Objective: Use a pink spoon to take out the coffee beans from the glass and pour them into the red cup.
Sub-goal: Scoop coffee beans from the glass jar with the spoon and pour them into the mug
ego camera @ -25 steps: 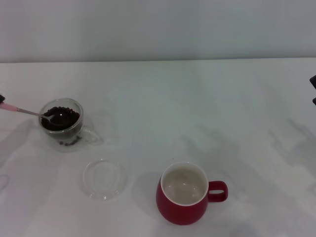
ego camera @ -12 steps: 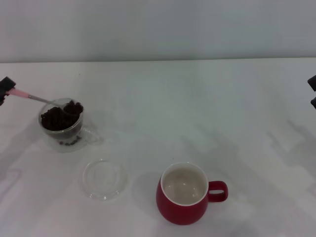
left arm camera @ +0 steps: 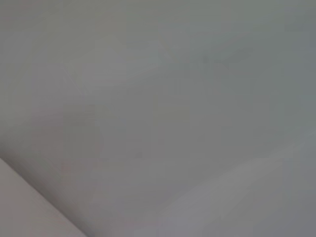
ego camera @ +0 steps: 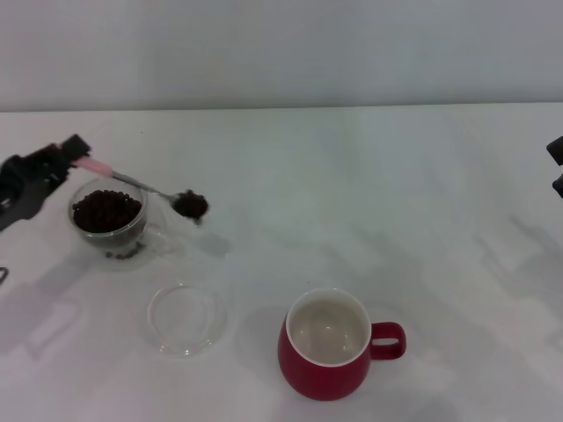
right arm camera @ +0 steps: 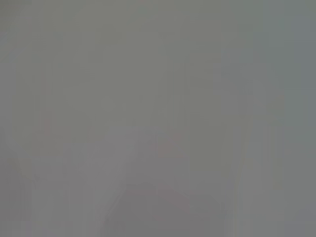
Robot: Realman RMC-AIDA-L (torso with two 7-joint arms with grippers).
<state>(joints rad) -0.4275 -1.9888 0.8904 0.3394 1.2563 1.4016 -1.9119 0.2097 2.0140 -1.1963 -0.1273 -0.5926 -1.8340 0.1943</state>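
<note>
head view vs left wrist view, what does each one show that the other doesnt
Only the head view shows the work: the left gripper holding the pink spoon, its bowl loaded with coffee beans and lifted beside the glass, which holds more beans. It also shows the clear round dish, the red cup with nothing in it, and the right gripper parked at the table's right edge. The left wrist view adds only a featureless grey surface with a paler band; no task thing is recognisable. The two share nothing identifiable.
</note>
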